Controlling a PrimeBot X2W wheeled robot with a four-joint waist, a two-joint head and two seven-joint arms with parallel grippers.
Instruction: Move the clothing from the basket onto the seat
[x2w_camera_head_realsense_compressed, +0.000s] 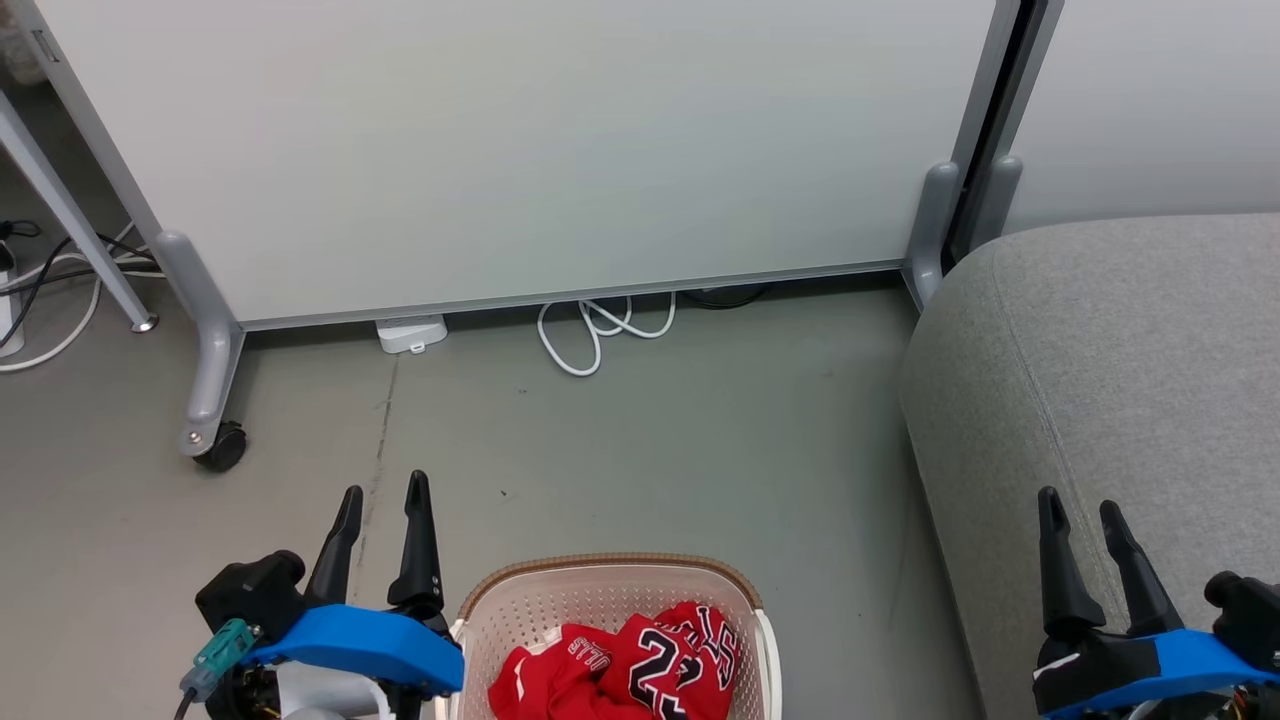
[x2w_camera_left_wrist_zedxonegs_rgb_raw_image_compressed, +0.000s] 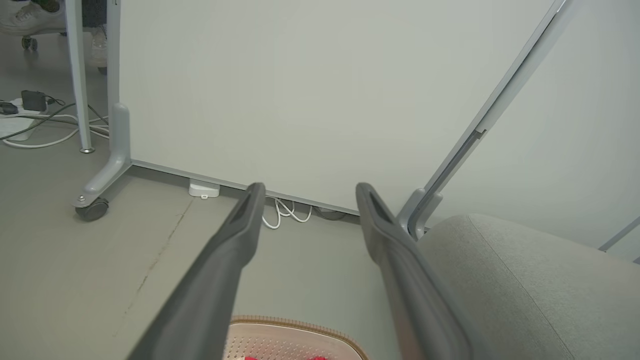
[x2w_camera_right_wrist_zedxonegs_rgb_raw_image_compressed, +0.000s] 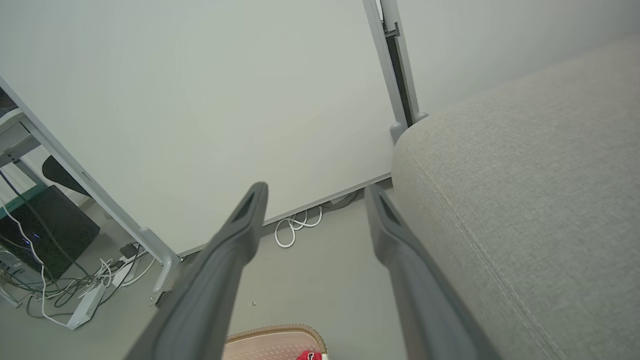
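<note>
The clothing (x2w_camera_head_realsense_compressed: 640, 670), red jerseys crumpled together, lies in the basket (x2w_camera_head_realsense_compressed: 610, 572). The basket stands on the floor (x2w_camera_head_realsense_compressed: 650, 450) directly before the robot, between its two arms. No red shows on the seat (x2w_camera_head_realsense_compressed: 1130, 350), whose grey cushion rises just to the basket's right.

The left gripper (x2w_camera_head_realsense_compressed: 385, 483) hovers beside the basket's left rim, jaws spread wide and empty. The right gripper (x2w_camera_head_realsense_compressed: 1078, 498) hangs by the seat's edge, jaws equally wide and holding nothing. Both point forward toward the white partition (x2w_camera_head_realsense_compressed: 550, 150) rather than down into the basket, so this reads as a ready pose, and the task appears unstarted.

Open jaws suit the next step, which likely calls for one arm to tip down into the basket and pinch a fold of the thin fabric. The basket sits close to the seat, probably so the carry is short.
</note>
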